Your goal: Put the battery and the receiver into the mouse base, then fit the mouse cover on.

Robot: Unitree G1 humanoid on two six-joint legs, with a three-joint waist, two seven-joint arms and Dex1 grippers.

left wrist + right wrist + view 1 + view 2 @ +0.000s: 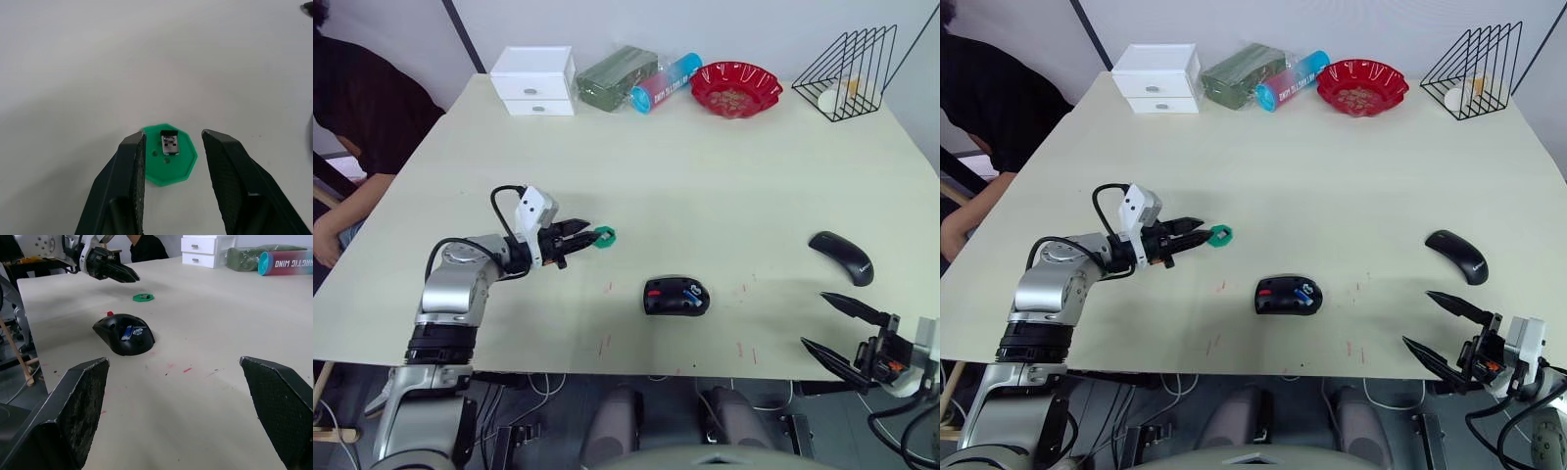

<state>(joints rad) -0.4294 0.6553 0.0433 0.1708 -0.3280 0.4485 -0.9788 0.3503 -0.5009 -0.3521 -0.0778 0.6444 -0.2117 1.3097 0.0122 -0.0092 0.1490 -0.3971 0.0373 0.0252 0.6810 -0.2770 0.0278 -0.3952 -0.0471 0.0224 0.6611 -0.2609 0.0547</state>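
The black mouse base [676, 295] with red inner parts lies near the table's front middle. The blue battery [128, 332] sits inside it. The glossy black mouse cover [841, 258] rests on the table to its right. The tiny silvery receiver [169, 143] lies on a green disc [168, 159] left of the base. My left gripper [589, 233] is open just over the table, its fingers [132, 161] straddling the disc's near side without touching the receiver. My right gripper [815, 319] hangs wide open over the table's front right part, below the cover, holding nothing.
Along the table's back edge stand a white drawer box [533, 80], a green pack [617, 76], a blue tube [666, 82], a red bowl [736, 88] and a black wire rack [847, 73]. A person [357, 108] sits at the left side.
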